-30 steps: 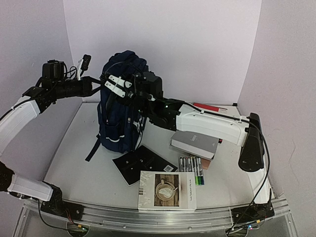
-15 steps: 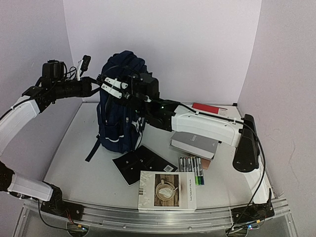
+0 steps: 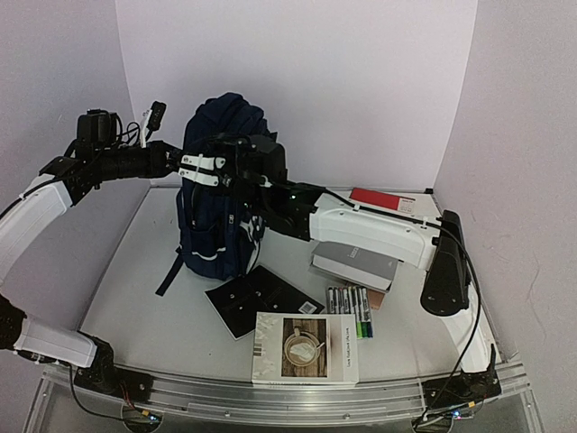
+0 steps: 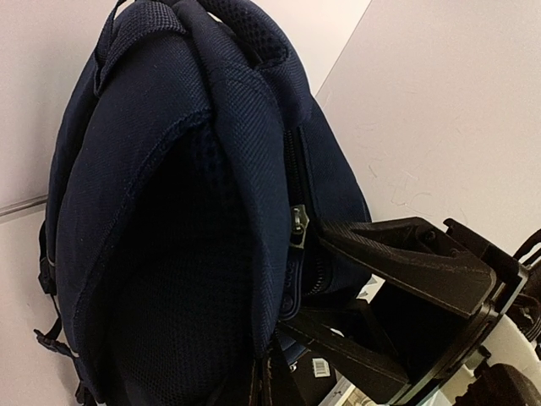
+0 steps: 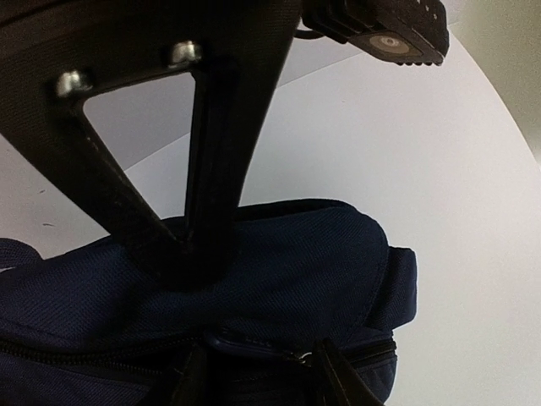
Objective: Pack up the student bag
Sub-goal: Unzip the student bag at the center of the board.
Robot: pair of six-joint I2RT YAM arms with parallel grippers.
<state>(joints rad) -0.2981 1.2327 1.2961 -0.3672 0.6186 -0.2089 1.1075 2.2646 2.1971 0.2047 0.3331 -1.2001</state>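
Left gripper is closed and pinches fabric at the upper left edge of the navy-blue fabric backpack. The backpack stands upright on the white table, towards its back left, with the zip shut. No logo or lettering is readable on it.

Right gripper sits at the backpack's top. Its jaws are apart, straddling the metal zipper pull and not clamped on it.

In front of the backpack, lying flat:
- a black square notebook with a small white label, print too small to read
- a white book with a coffee-cup photo cover, title illegible

Right of the backpack:
- a row of marker pens
- a grey closed book
- a red flat item by the back wall

Versus a second ago, the right gripper has slid left across the backpack's top and its jaws are narrower. The right arm's elbow has shifted left too. The left arm, the backpack and the loose items have not moved.
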